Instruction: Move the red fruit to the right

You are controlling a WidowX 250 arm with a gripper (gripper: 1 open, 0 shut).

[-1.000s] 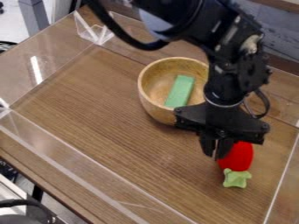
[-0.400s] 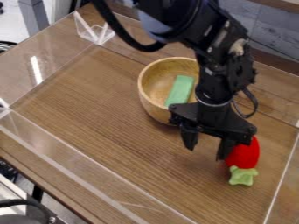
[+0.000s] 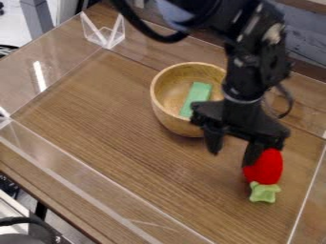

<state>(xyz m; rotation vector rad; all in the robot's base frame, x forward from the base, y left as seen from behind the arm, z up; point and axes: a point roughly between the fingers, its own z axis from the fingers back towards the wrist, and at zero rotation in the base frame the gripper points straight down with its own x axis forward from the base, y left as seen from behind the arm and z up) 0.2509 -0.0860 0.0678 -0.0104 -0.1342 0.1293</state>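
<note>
1. Red fruit (image 3: 264, 168) on my screen right now, lying on the wooden table (image 3: 114, 129), over at the right side of the view, and there's the glossy red body, good and bright.
2. Its light green leafy end (image 3: 264, 193) points toward the bottom of the picture, nearest the camera.
3. My gripper (image 3: 234, 151) is just to the left of the fruit, pointing down, and I see the jaws parted, released, with bare wood showing between the fingers. I've got nothing in the grip.
4. The black finger on the fruit's side is right beside the red body; from this angle I can't tell whether they touch.
5. Up behind the gripper, here's the wooden bowl (image 3: 166, 93), its right part hidden from me by the black arm (image 3: 226, 33) coming in from the top of the view.
6. Inside that bowl I'm seeing the green block (image 3: 193, 101), tilted, leaning toward the gripper's side.
7. Fruit and bowl are well apart: the fruit is out on the tabletop, lower and farther right in my view.
8. Away at the upper left, a clear plastic piece (image 3: 105, 30) stands near the table's far edge, partly see-through against the wood.
</note>
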